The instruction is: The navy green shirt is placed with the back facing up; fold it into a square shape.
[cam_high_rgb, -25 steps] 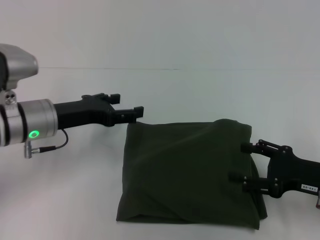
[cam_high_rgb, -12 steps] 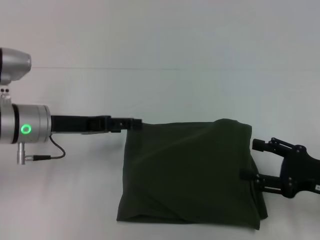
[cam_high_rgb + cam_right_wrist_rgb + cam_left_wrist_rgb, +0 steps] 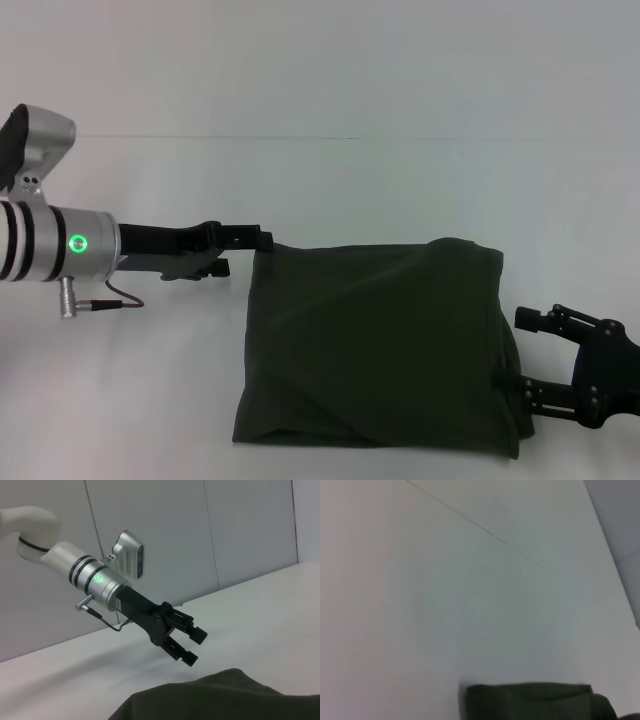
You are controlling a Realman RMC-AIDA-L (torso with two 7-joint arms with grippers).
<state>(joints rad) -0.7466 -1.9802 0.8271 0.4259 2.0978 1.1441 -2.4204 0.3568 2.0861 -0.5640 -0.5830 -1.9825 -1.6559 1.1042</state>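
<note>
Both pincers at folded navy green shirt (image 3: 375, 340); left pincer (image 3: 192, 645) open, empty.

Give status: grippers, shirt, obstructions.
Left gripper open, at the shirt's far left corner. Right gripper open, at its right edge. Shirt folded into a rough square on the table. Nothing in the way.

1. The shirt (image 3: 375, 340) is dark olive-green soft cloth, plain on the side that faces up.
2. It is folded into a roughly square, slightly puffy bundle lying flat on the white bench (image 3: 400, 180).
3. Its far right corner bulges up a little; the near edge shows stacked layers, and shallow diagonal creases cross the top.
4. No lettering shows.
</note>
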